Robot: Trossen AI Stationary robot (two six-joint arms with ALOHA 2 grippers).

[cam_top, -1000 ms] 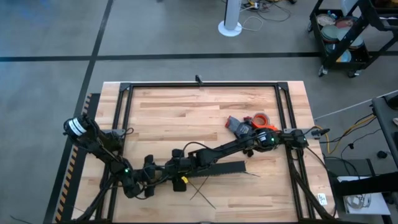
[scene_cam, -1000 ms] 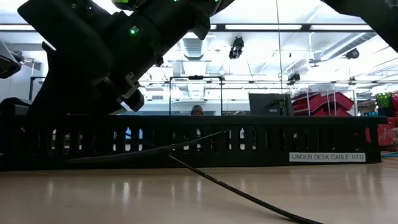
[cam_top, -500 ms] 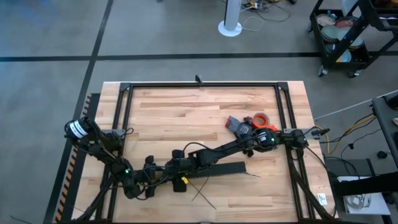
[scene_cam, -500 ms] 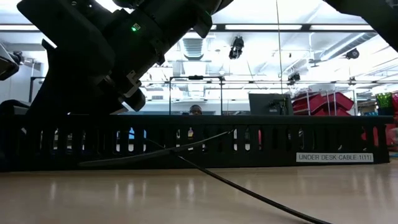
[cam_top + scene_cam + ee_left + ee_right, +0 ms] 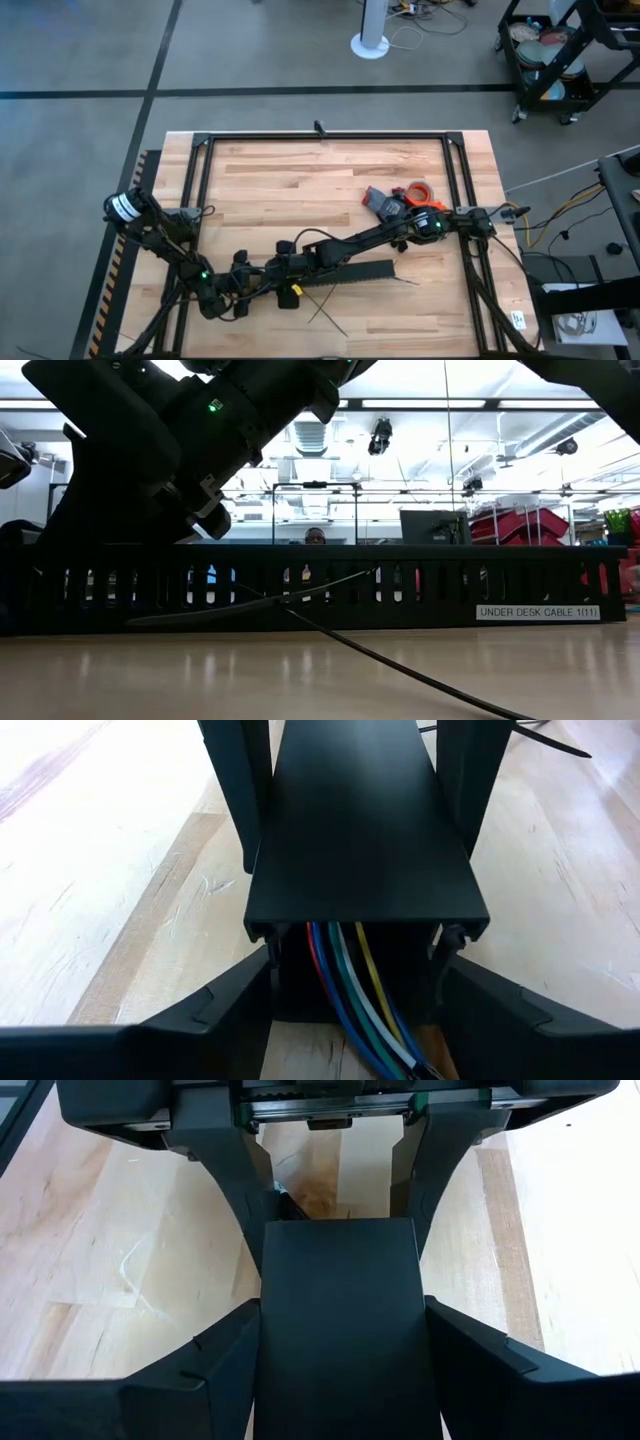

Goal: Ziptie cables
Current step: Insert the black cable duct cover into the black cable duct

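The long black duct (image 5: 350, 272) lies along the table's near part, its left end under both grippers. Coloured cables (image 5: 345, 990) run inside it and come out of that end. My left gripper (image 5: 355, 970) (image 5: 245, 285) is shut on the duct's end. My right gripper (image 5: 343, 1330) (image 5: 285, 275) faces it and is shut on the duct a little farther along. Two thin dark zipties (image 5: 325, 305) lie crossed on the wood just in front of the duct; in the low view they are the dark strips (image 5: 300, 595). My left gripper pinches the duct's two side walls (image 5: 268, 935) between its fingers at the left end. It comes level from the table's left, fingers along the duct. The duct's length rests on the table (image 5: 400, 622). My right gripper pinches the duct's side walls (image 5: 262, 1340) between its two fingers, close behind the left gripper's fingers (image 5: 235, 1170). It comes from the table's right, slanting down along the duct. The duct stays low on the table.
An orange tape roll (image 5: 420, 190) and a grey and red tool (image 5: 383, 202) lie at the right. Another ziptie (image 5: 405, 280) lies off the duct's right end. Black frame rails (image 5: 320, 137) border the table; bare wood stretches across the far half.
In the low view the duct has slid a little along its length toward the table's right, and the ziptie leaning on it has shifted with it. Both grippers have kept their hold, and all is still in the last half second.
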